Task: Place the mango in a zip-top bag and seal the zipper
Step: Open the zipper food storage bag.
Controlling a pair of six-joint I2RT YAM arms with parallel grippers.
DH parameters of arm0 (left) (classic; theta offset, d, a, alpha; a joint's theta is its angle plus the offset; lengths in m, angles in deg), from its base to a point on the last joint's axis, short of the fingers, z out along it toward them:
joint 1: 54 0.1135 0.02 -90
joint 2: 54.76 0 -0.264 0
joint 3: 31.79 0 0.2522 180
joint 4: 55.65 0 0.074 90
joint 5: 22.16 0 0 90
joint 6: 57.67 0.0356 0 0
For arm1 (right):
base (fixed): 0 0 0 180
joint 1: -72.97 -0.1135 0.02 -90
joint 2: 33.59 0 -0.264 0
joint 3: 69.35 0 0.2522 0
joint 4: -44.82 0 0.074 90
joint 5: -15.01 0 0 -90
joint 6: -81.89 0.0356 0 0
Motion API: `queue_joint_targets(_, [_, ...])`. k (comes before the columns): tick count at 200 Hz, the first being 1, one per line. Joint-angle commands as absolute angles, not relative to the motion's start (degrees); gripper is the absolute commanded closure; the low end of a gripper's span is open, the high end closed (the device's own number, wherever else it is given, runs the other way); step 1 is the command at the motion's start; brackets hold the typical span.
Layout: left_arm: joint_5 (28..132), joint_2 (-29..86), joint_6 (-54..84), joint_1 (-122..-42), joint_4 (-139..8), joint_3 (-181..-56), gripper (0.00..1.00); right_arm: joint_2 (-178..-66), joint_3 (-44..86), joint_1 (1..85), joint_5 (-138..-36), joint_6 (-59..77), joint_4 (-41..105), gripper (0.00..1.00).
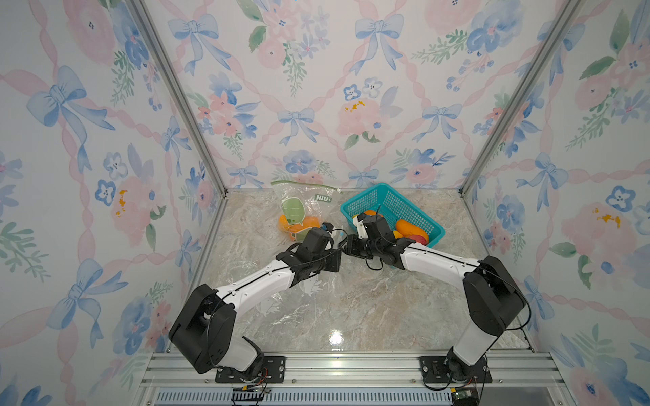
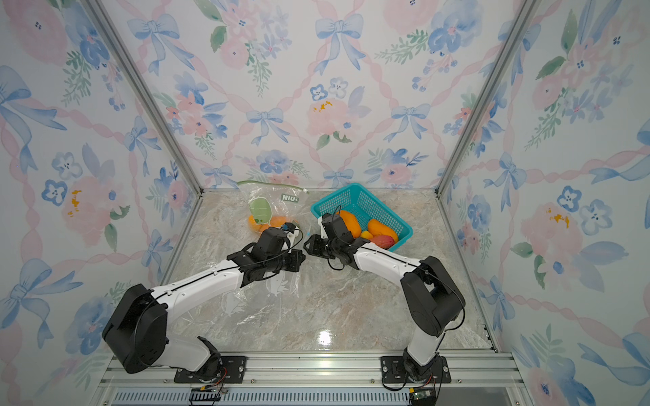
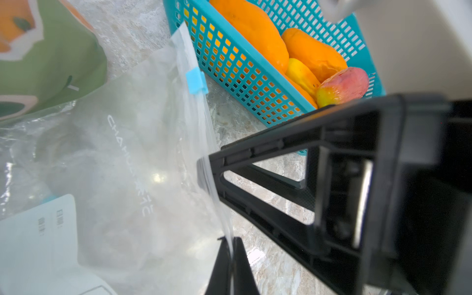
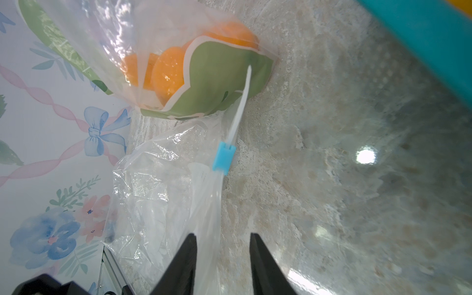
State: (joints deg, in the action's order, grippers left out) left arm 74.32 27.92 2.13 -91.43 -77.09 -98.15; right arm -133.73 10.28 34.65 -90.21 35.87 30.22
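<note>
A clear zip-top bag (image 3: 127, 158) is held up by its zipper edge over the marble table under my left arm, its blue slider (image 3: 195, 82) partway along the zipper strip. My left gripper (image 3: 231, 241) is shut on that strip. My right gripper (image 4: 222, 237) is open, one jaw on either side of the same strip, short of the blue slider (image 4: 224, 158). In both top views the two grippers meet tip to tip at mid-table, left gripper (image 2: 303, 255) and right gripper (image 2: 306, 244). Several mangoes lie in the teal basket (image 2: 365, 200): an orange mango (image 3: 252, 28), another orange one (image 3: 314, 53) and a reddish one (image 3: 344, 83).
A second bag (image 1: 299, 211) with a green print holds orange fruit at the back, against the wall, just beyond the clear bag. The teal basket (image 1: 397, 204) stands at the back right, close behind my right wrist. Floral walls enclose three sides.
</note>
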Motion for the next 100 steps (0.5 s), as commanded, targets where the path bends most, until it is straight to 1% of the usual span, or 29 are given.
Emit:
queue_joint_targets(1, [74.0,27.9,2.3,-91.1,-76.2,-97.1,1.00,-135.7,12.0,34.0,-91.8,36.1,29.2,0.65])
queue_joint_targets(22, [73.9,28.3,2.2,-91.1,-76.1,-97.2,1.00,-136.4,12.6,33.7,-92.8,36.2,29.8,0.70])
queue_joint_targets(34, [73.9,28.4,2.1,-91.1,-76.0,-97.2,1.00,-136.7,13.0,33.5,-93.0,36.3,29.9,0.78])
queue_joint_targets(58, [73.0,28.1,1.7,-91.0,-76.0,-97.0,1.00,-136.7,12.9,33.5,-92.9,36.0,30.5,1.00])
queue_joint_targets(100, [71.3,26.9,-0.1,-89.9,-76.0,-95.9,0.81,-136.0,12.0,33.6,-92.5,35.4,31.7,1.00])
